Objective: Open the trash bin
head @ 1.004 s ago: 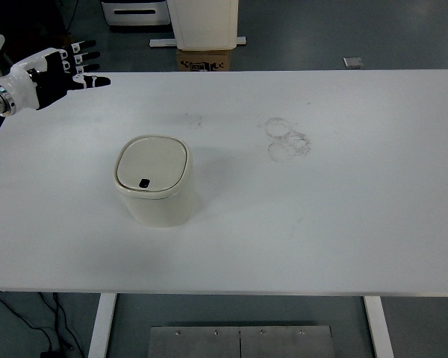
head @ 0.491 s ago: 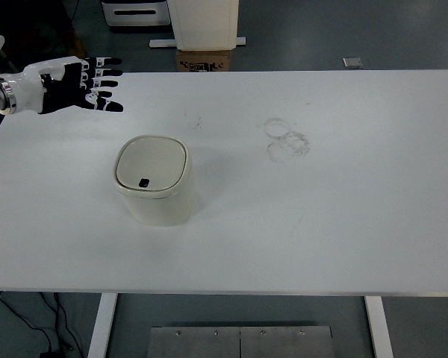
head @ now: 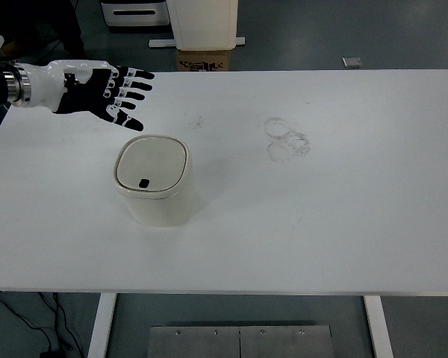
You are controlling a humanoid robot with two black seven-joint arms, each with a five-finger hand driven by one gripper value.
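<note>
Since the earlier frames, the left hand (head: 97,91) is being carried rightward from the table's far left corner, and it is now being held over the table behind the bin (head: 154,180), up and to the left of it. Its fingers (head: 134,84) are being kept spread and straight, pointing right, with the thumb angled down toward the bin; nothing is being gripped, and the bin is not being touched. The white wrist and the black arm are being seen entering from the picture's left edge.

The bin is being left where it was in both earlier frames: upright on the white table (head: 343,224), left of centre and well back from the near edge. It is cream, with rounded corners, and its lid (head: 152,164) is being kept flat and shut. A small dark button (head: 144,183) is being shown on the lid near its front edge.

Faint ring-shaped smudges (head: 287,139) are being seen on the tabletop to the right of the bin, well apart from it, and a fainter mark lies behind it. Beyond the far edge of the table, a cardboard box (head: 205,60) is being seen on the floor under a cream unit. The right arm is not being shown.
</note>
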